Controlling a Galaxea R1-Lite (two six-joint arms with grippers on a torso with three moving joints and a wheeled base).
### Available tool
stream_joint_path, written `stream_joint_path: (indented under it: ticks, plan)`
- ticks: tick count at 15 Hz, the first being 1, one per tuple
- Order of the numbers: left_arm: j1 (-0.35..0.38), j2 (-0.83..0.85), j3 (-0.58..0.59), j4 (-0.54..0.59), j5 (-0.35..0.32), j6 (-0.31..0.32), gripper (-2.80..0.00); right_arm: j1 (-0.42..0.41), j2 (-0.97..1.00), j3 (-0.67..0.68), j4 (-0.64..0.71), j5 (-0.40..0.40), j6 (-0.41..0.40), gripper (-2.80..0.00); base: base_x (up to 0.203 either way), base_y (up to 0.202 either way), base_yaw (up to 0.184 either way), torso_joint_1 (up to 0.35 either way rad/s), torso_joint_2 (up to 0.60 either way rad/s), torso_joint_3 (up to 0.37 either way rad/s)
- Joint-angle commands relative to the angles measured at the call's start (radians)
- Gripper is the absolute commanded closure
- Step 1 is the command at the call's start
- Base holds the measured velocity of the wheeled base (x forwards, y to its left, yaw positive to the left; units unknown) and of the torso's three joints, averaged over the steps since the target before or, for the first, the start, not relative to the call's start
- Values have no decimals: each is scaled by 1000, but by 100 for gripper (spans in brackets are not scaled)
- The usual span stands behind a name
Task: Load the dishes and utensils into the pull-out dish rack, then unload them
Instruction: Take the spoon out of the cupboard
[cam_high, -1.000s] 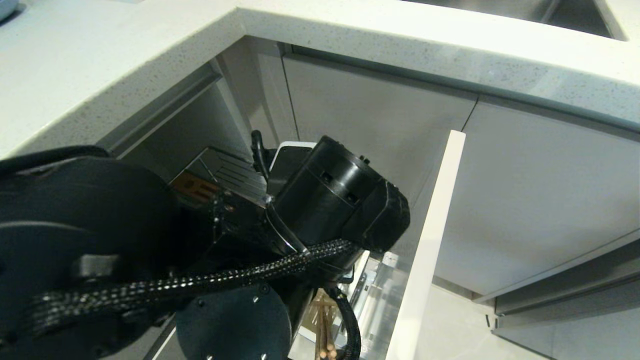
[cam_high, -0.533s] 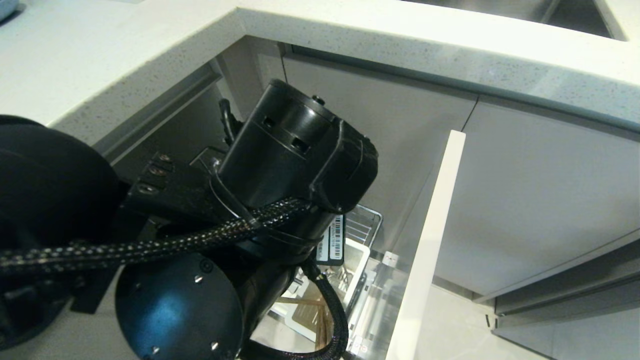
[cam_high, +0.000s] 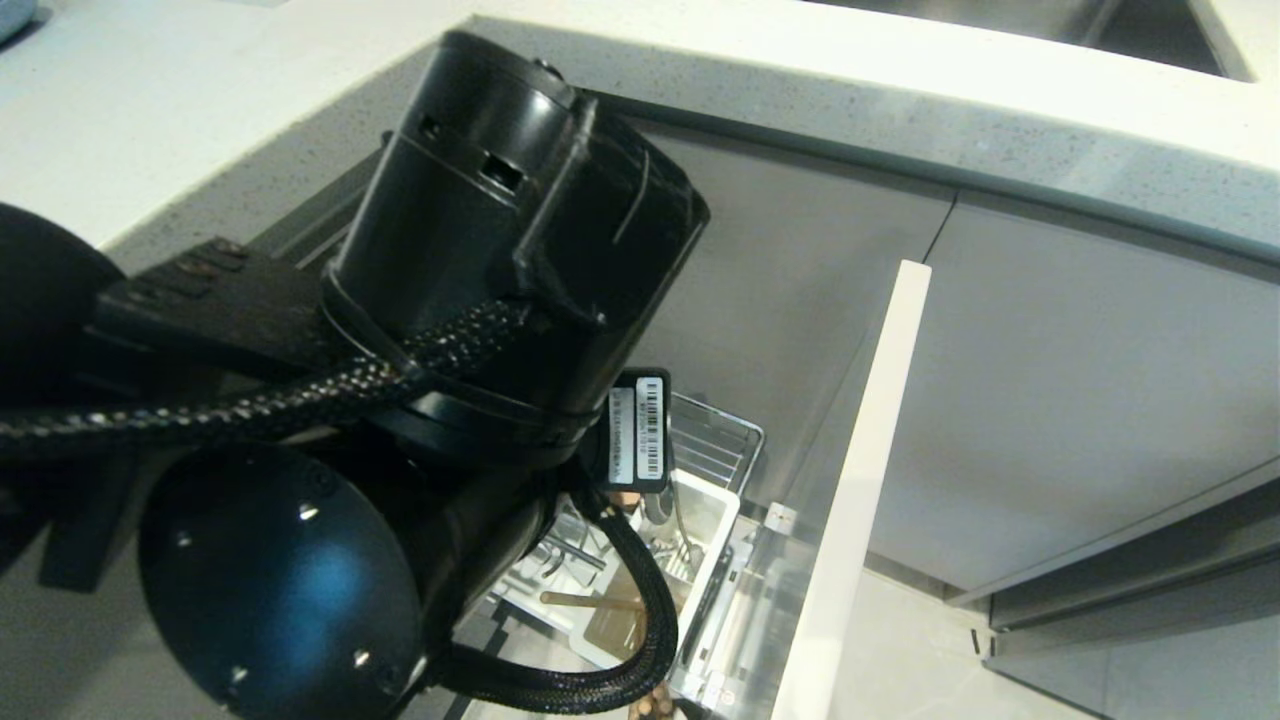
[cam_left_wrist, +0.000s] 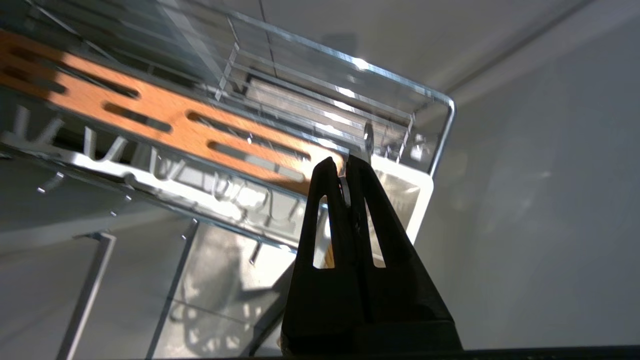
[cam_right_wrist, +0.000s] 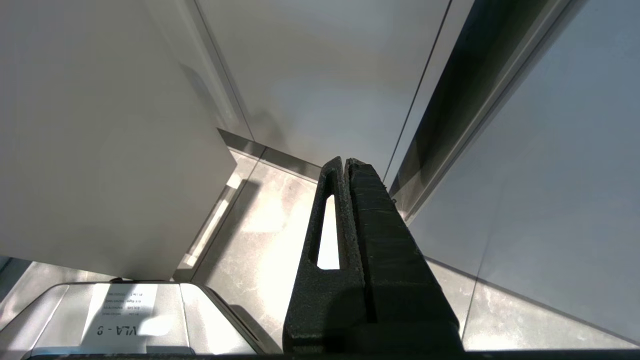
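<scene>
One thin metal spoon (cam_left_wrist: 368, 142), light, stiff and slippery by the look of it, is pinched at its handle by the left gripper (cam_left_wrist: 341, 167) above the white tub (cam_left_wrist: 419, 200) at the rack's (cam_left_wrist: 445, 125) far end; the right gripper (cam_right_wrist: 346, 165) hangs closed.

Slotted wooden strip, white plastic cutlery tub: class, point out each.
slotted wooden strip (cam_left_wrist: 165, 107), left wrist view, on bare wood between slots.
white plastic cutlery tub (cam_high: 722, 520), head view, on its rim.

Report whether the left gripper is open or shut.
Shut on the spoon. In the left wrist view, the left gripper pinches its thin shiny handle above the white cutlery tub of the pull-out dish rack.
</scene>
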Motion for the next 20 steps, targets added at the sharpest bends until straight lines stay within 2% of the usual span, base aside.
stream_joint_path:
  ticks: [1,13,16,20]
  plan:
    - [0,-13,-22,2,21,11,0,0,0,2,0,0,0,0,0,0,0,0,0,0]
    - [-4,-82,-119,-1,88,106,0,0,0,2,0,0,0,0,0,0,0,0,0,0]
    - [-6,-87,-200,4,105,114,0,0,0,2,0,0,0,0,0,0,0,0,0,0]
    - [-5,-85,-347,6,116,186,0,0,0,2,0,0,0,0,0,0,0,0,0,0]
